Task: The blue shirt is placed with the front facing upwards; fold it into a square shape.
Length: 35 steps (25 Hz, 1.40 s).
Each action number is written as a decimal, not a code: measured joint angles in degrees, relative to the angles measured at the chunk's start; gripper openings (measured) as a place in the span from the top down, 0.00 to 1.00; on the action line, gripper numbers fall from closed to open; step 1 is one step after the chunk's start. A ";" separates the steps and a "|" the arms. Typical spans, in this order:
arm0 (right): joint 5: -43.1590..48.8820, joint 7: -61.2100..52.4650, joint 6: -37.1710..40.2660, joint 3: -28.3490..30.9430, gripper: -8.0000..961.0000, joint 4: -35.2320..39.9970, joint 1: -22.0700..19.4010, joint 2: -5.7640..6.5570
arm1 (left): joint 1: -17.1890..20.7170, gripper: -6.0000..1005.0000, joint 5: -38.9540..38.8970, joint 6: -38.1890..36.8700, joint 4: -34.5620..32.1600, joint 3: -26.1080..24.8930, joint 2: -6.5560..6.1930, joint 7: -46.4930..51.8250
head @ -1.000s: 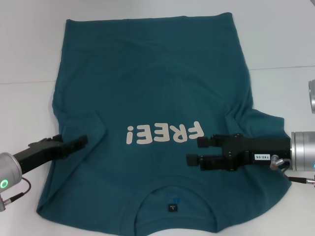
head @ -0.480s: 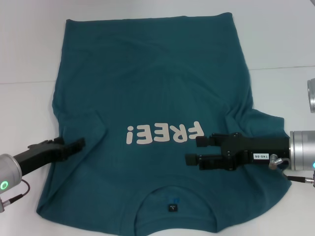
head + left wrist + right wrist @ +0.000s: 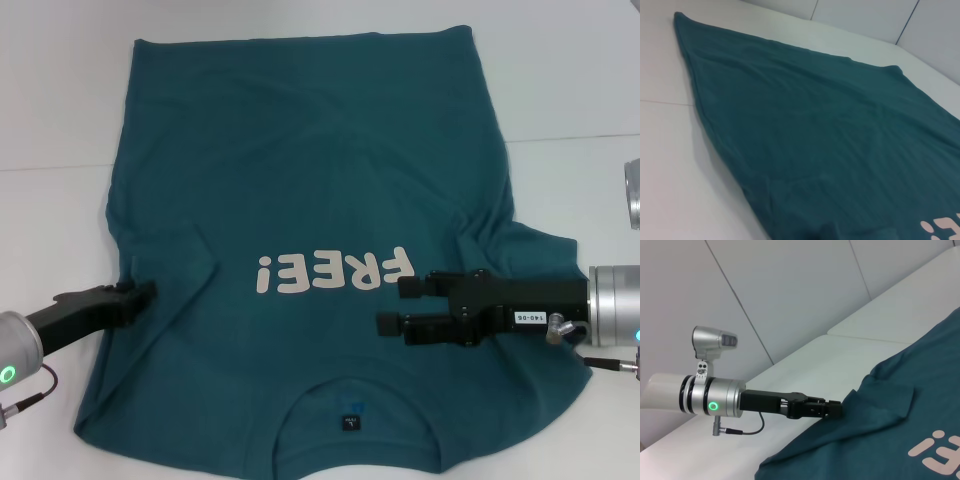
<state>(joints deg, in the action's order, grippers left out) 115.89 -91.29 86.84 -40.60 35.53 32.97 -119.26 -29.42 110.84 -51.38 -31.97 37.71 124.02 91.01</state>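
The blue shirt [image 3: 310, 200] lies spread flat on the white table, collar nearest me, its white "FREE!" lettering [image 3: 333, 271] upside down to me. A small dark label [image 3: 350, 421] sits inside the collar. The left sleeve looks folded in over the body [image 3: 170, 262]; the right sleeve [image 3: 540, 250] lies spread out. My left gripper [image 3: 147, 294] is low at the shirt's left edge by that sleeve, and the right wrist view shows its fingers [image 3: 832, 409] partly closed at the cloth's edge. My right gripper [image 3: 392, 305] hovers open over the shirt's right side beside the lettering. The left wrist view shows the shirt [image 3: 830, 125], the table and wall panels.
The white table [image 3: 60, 120] surrounds the shirt, with a seam line [image 3: 570, 138] running across it. A grey cylinder of the right arm [image 3: 633, 195] shows at the right edge. White wall panels [image 3: 790, 285] stand beyond the table's left side.
My left gripper has dipped slightly and begun to close. The shirt and the right gripper have stayed put.
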 joint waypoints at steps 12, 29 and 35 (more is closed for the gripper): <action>-0.14 -0.04 0.00 0.00 0.08 0.15 0.08 0.00 | -0.58 0.93 0.25 1.17 0.32 0.54 0.00 0.05; -0.24 0.03 0.00 0.03 0.08 0.33 -0.02 0.00 | -0.76 0.97 0.24 0.39 -0.08 1.98 0.00 1.12; -0.23 0.06 0.00 0.01 0.08 0.35 -0.07 0.00 | -0.90 0.97 0.24 -0.06 -0.11 2.70 0.00 1.62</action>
<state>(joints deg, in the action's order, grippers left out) 115.66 -91.23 86.84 -40.59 35.88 32.91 -119.26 -30.32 111.09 -51.44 -32.08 40.41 124.02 92.63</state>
